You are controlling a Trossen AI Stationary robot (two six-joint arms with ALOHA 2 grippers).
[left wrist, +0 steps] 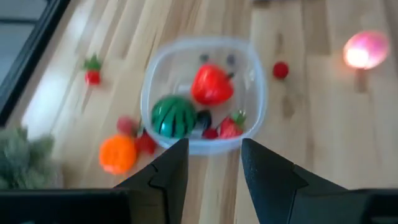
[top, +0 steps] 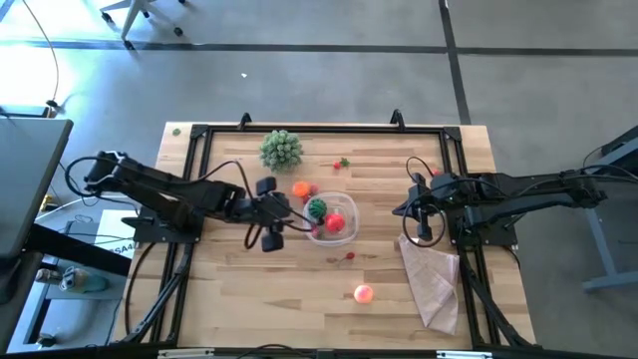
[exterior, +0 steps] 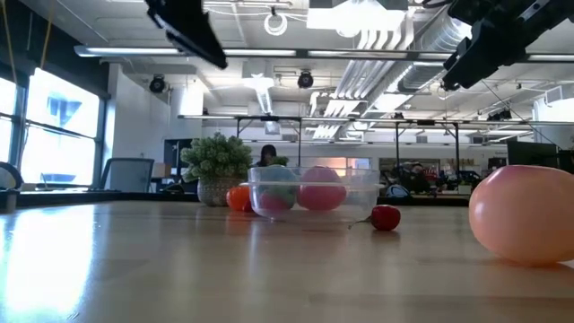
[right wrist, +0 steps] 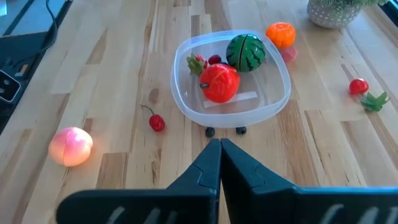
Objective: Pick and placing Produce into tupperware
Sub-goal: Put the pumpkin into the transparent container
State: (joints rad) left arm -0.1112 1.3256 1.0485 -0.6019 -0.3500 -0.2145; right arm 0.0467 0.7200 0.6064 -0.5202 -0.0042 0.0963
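The round clear tupperware (top: 345, 236) stands mid-table and also shows in the left wrist view (left wrist: 258, 93) and the right wrist view (right wrist: 283, 93). In it lie a green melon ball (left wrist: 173, 116), a big red fruit (right wrist: 219, 82) and a small strawberry (left wrist: 231, 126). Outside it lie an orange (top: 300, 188), a cherry (top: 349, 256), a pink peach (top: 364, 293) and a small red piece (top: 342, 163). My left gripper (left wrist: 214, 146) is open and empty, hovering just left of the tupperware. My right gripper (right wrist: 219, 144) is shut and empty, above the table to its right.
A bushy plant clump (top: 281, 149) stands at the far side, behind the orange. A tan cloth (top: 431, 279) lies at the near right. Two small dark berries (right wrist: 210, 131) lie on the wood just right of the tupperware. A black frame rims the table (top: 299, 132).
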